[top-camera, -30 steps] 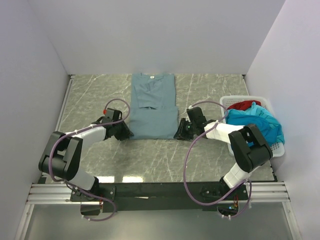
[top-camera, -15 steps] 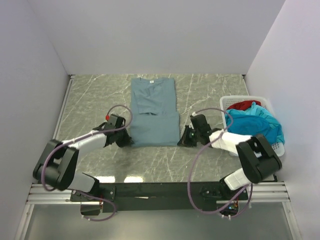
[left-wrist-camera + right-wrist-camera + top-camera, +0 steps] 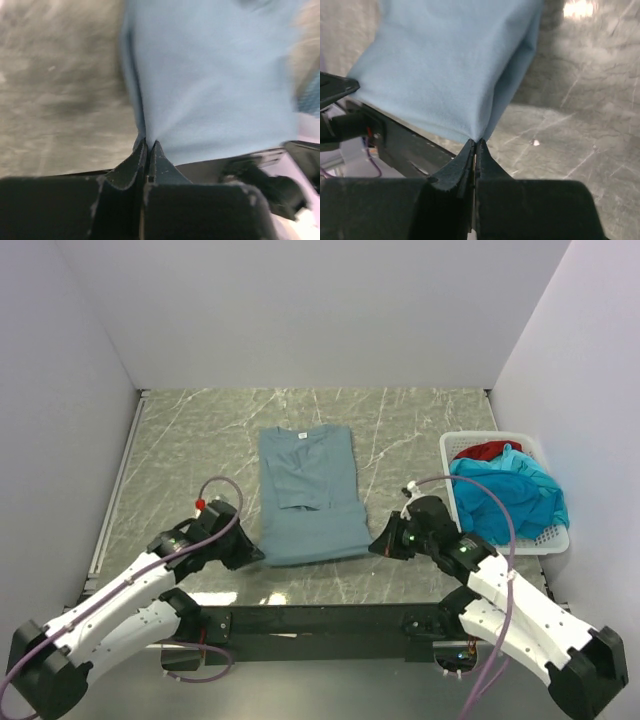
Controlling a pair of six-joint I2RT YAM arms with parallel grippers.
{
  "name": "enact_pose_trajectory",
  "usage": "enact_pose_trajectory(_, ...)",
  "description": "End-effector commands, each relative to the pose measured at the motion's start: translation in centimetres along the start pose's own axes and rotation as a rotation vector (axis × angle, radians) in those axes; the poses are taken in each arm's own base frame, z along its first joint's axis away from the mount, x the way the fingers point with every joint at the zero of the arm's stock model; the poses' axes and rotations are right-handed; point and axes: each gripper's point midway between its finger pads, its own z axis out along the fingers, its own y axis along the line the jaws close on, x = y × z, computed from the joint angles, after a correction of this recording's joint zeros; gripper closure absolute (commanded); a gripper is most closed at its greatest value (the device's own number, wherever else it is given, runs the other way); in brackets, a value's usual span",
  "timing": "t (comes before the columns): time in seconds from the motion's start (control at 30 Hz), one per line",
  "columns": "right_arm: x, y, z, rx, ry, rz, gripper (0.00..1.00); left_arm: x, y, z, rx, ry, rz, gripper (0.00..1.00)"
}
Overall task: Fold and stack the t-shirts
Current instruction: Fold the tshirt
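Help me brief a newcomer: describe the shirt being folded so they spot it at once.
On the marble table, left of the white basket, the grey-blue t-shirt is partly folded, its near corners pinched and held up by the left gripper and right gripper. The turquoise shirt and red shirt sit bunched in the basket.

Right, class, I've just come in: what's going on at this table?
The robot is handling one grey-blue t-shirt, partly folded on the table. The left end effector is shut on its near left corner, the right end effector on its near right corner. A turquoise t-shirt and a red t-shirt sit in the white basket.
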Motion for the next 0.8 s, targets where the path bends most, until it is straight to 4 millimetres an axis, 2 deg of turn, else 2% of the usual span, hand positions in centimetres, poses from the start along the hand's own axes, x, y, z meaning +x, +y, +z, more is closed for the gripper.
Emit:
enact_pose_trajectory(0.0,-2.8,0.6,-1.9,0.044,-0.098,-0.018,1.0,-2.9,-2.6,-3.5,0.03,-0.129,0.005,0.99)
enact_pose_trajectory(0.03,-4.5,1.7,-2.0,0.017,-0.144,-0.029,1.0,-4.3,-2.8,-3.9,0.02,-0.201,0.008,0.99)
enact_pose_trajectory(0.1,-6.4,2.6,-2.1,0.0,-0.196,-0.04,1.0,-6.2,-4.6,-4.8,0.055,-0.282,0.023,0.99)
enact_pose_trajectory(0.13,-8.4,3.7,-2.1,-0.021,-0.24,-0.047,1.0,-7.4,-5.9,-5.1,0.086,-0.333,0.025,0.99)
enact_pose_trajectory(0.2,-10.1,4.8,-2.3,-0.044,-0.26,-0.066,1.0,-8.8,-8.2,-5.8,0.123,-0.374,0.075,0.99)
enact_pose_trajectory(0.23,-12.1,5.5,-2.5,-0.042,-0.292,-0.085,1.0,-10.2,-9.9,-7.0,0.154,-0.428,0.078,0.99)
enact_pose_trajectory(0.3,-14.1,6.1,-2.9,-0.033,-0.33,-0.096,1.0,-11.6,-10.9,-6.8,0.122,-0.467,0.108,0.99)
enact_pose_trajectory(0.33,-15.6,6.8,-3.1,-0.04,-0.346,-0.104,1.0,-12.9,-12.1,-7.8,0.138,-0.504,0.102,0.99)
enact_pose_trajectory(0.37,-16.5,7.0,-3.3,-0.044,-0.359,-0.098,1.0,-13.6,-12.6,-7.4,0.127,-0.517,0.13,0.99)
enact_pose_trajectory(0.43,-17.9,8.2,-3.4,-0.087,-0.354,-0.109,1.0,-15.5,-13.5,-8.1,0.131,-0.554,0.125,0.99)
enact_pose_trajectory(0.5,-19.1,9.0,-3.5,-0.111,-0.337,-0.116,1.0,-17.4,-13.8,-7.9,0.127,-0.567,0.13,0.99)
enact_pose_trajectory(0.6,-20.6,9.0,-3.2,-0.101,-0.305,-0.12,1.0,-19.6,-14.9,-7.9,0.16,-0.579,0.132,0.99)
enact_pose_trajectory(0.73,-21.4,10.1,-2.1,-0.186,-0.236,-0.115,1.0,-21.5,-16.7,-7.7,0.212,-0.593,0.142,0.99)
enact_pose_trajectory(0.77,-21.6,10.2,-1.9,-0.199,-0.227,-0.111,1.0,-21.9,-16.8,-7.0,0.204,-0.585,0.15,0.99)
